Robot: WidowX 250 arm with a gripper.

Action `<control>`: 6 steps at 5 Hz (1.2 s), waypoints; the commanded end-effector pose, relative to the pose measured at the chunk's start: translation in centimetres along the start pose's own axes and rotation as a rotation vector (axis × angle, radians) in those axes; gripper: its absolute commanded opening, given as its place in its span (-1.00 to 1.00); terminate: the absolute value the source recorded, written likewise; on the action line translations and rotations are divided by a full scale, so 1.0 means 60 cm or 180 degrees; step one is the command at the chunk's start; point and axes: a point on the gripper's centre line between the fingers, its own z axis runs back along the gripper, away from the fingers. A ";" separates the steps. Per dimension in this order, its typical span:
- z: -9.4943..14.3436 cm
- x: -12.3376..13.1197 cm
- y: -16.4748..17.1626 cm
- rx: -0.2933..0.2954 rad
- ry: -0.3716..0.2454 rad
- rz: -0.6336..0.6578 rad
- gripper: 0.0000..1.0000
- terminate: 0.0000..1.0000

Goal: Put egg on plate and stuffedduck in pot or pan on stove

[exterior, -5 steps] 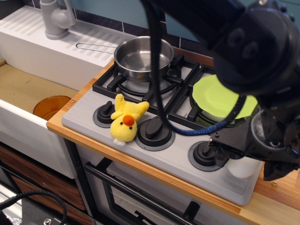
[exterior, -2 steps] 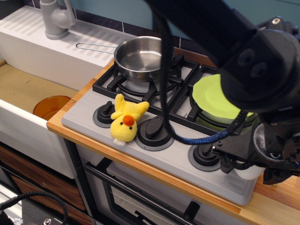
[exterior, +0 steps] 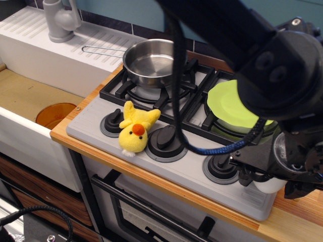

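A grey toy cooktop (exterior: 101, 132) with two black burner grates and three black knobs is seen set into a light wooden bench (exterior: 298, 222). On the far-left grate a round shiny stainless-steel pan (exterior: 151, 63) with low straight sides is placed, its thin wire-loop handle stretched out to the left over a white ribbed draining board (exterior: 55, 50). On the right grate a round lime-green plastic plate (exterior: 229, 107) is laid, partly hidden by the large black arm (exterior: 272, 60) that crosses the upper right of the view.

A small yellow plush duck (exterior: 136, 128) with an orange beak is found lying on the front strip of the cooktop, between the left knob (exterior: 112, 122) and the middle knob (exterior: 166, 138), touching or nearly touching both.

At the front right corner of the cooktop, just right of the right knob (exterior: 222, 165), the black claw (exterior: 267, 176) is lowered over a smooth white egg (exterior: 270, 184). Only a small pale part of the egg is shown below the claw's body. Whether the claw is closed on the egg or merely set around it cannot be told, since the fingers are hidden by the wrist housing.

A blue-black cable (exterior: 212, 147) is looped from the arm down over the middle of the cooktop. To the left, a round orange bowl (exterior: 54, 114) is seen down in the sink basin, and a grey tap (exterior: 59, 19) is mounted at the top left.
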 end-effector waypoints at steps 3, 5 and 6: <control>0.108 0.110 0.017 0.0020 0.0269 -0.0127 -1.00 -1.00; 0.080 0.192 0.037 -0.0021 0.0290 -0.0250 -1.00 -1.00; 0.063 0.215 0.043 -0.0035 0.0276 -0.0267 -1.00 -1.00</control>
